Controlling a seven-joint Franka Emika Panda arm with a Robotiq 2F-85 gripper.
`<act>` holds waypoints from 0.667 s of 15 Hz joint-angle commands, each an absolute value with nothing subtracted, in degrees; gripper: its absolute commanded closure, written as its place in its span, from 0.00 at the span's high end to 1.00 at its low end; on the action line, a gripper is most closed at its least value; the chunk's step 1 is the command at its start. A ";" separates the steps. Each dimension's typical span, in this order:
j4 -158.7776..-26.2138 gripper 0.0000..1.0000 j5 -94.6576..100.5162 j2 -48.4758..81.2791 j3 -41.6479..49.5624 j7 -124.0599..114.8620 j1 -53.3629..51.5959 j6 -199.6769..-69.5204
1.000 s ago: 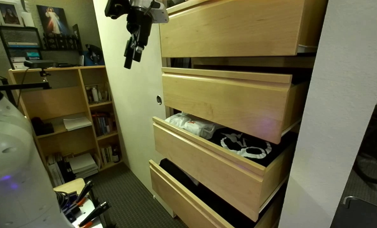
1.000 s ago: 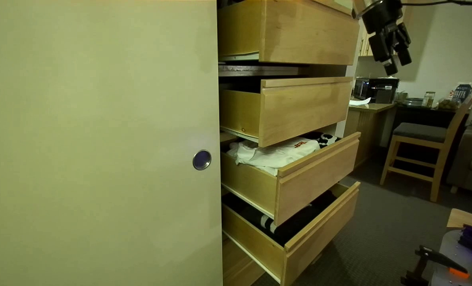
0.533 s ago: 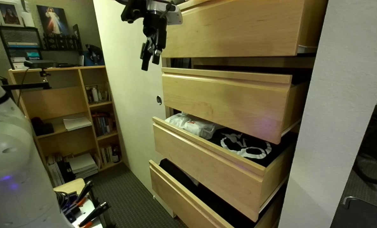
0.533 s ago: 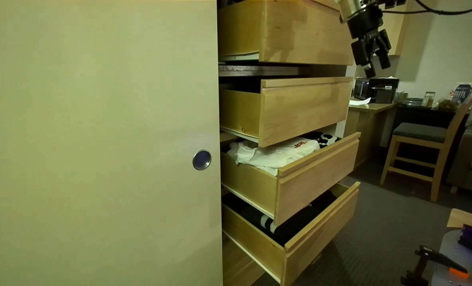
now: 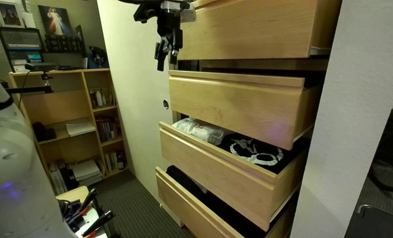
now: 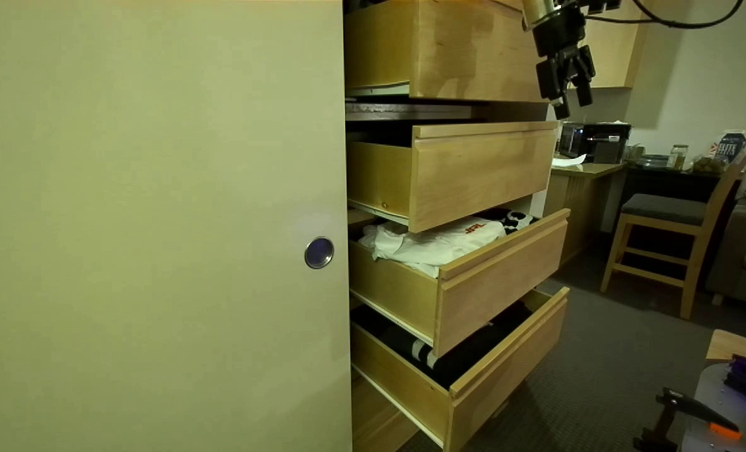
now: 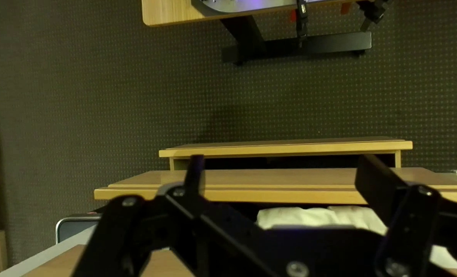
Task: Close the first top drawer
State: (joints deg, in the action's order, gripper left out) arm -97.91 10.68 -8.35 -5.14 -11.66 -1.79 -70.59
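The first top drawer has a plain pale wood front (image 5: 249, 29) and stands pulled out; its front (image 6: 479, 50) and side also show in an exterior view. My gripper (image 5: 167, 65) points down in front of the drawer's lower end, and it shows in both exterior views (image 6: 573, 107). Whether it touches the front, I cannot tell. In the wrist view the gripper (image 7: 282, 159) has its fingers wide apart with nothing between them. Pale wood at that view's bottom edge is partly hidden by the gripper; which drawer it is, I cannot tell.
Below are the second drawer (image 5: 236, 105), the third drawer (image 5: 216, 168) with a white shirt (image 5: 206, 132), and the bottom drawer (image 5: 189, 205), all pulled out. A sliding door (image 6: 159, 220) and a wall (image 5: 348, 99) flank the stack. The arm's stand (image 7: 174, 11) shows in the wrist view.
My gripper has moved sideways toward the drawer stack and now overlaps the end of the top drawer's front in the exterior views. It has tilted to hang more upright. The drawers have not moved.
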 commanded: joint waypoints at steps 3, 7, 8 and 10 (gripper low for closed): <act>-98.31 1.00 15.44 -7.41 -5.31 -10.29 -2.52 -76.08; -97.41 1.00 16.27 -5.30 -5.22 -10.81 -2.95 -79.45; -96.68 1.00 15.70 -4.31 -5.05 -10.85 -2.90 -79.92; -95.17 1.00 15.02 -2.27 -4.76 -10.83 -2.77 -80.77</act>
